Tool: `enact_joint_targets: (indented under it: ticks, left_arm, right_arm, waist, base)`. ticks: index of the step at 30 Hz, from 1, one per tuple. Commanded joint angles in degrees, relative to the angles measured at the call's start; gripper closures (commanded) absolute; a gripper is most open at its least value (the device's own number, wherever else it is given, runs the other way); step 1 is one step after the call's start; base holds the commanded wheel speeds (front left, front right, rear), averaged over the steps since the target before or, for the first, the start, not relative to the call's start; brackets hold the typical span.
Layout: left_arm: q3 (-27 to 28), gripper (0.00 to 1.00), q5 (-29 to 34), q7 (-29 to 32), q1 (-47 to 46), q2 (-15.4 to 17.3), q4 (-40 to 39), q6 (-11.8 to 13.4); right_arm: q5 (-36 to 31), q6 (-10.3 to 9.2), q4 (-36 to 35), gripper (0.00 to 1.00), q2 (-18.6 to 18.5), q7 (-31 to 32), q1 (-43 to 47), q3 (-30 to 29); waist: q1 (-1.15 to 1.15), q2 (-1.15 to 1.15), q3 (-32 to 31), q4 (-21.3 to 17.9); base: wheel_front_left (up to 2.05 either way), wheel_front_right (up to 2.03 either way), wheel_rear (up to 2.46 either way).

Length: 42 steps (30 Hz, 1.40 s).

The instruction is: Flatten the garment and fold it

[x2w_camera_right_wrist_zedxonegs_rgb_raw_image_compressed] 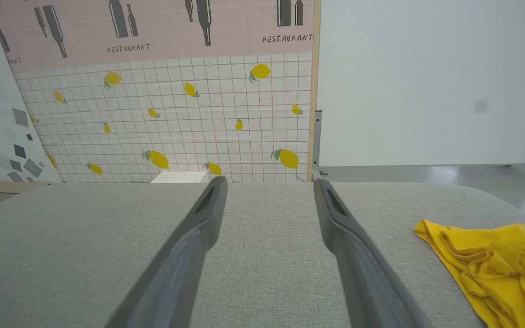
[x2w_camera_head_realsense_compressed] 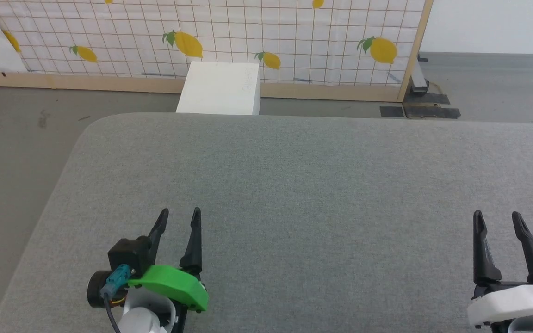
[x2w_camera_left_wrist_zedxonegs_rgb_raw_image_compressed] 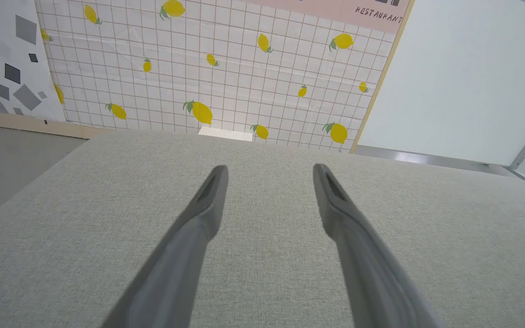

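Nearest, left gripper and right gripper sit over the grey worktop, fingers spread, holding nothing. Garment, a crumpled yellow heap, lies on the worktop just right of the right gripper, clear of its fingers. Beyond the far edge: white box, then lemon-print panel.

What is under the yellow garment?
The garment lies crumpled directly on the grey fabric table; its folds hide the surface beneath and any print.
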Motion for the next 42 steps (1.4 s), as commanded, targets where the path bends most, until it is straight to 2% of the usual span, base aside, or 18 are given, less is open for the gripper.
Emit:
enact_joint_targets:
  ticks: [1, 3, 4, 42]
  left_arm:
    - [0.0, 0.0, -0.2, -0.3, 0.6, -0.3, 0.2, 0.3]
    - [-0.1, 0.0, -0.2, -0.3, 0.6, -0.3, 0.4, 0.5]
    - [-0.1, 1.0, 0.0, 0.0, 0.0, 0.0, 0.4, 0.1]
    - [1.4, 1.0, 3.1, 3.1, 1.5, 0.0, -3.3, 1.0]
  right_arm:
    - [0.8, -0.09, 0.1, 0.0, 0.1, -0.3, 0.7, 0.1]
    - [1.0, -0.09, 0.2, 0.0, 0.1, -0.3, 0.8, 0.3]
    - [0.6, 0.0, 0.1, 1.0, 0.0, 0.0, 0.0, 0.2]
    - [-0.8, -0.01, 0.2, 1.0, 0.0, 1.9, -1.0, 2.3]
  waist:
    - [0.0, 0.0, -0.1, 0.0]
    - [0.0, 0.0, -0.2, 0.1]
    - [0.0, 0.0, -0.2, 0.1]
    - [0.0, 0.0, 0.2, -0.5]
  base:
    - [0.0, 0.0, 0.0]
    - [0.0, 0.0, 0.0]
    - [0.0, 0.0, 0.0]
    - [0.0, 0.0, 0.0]
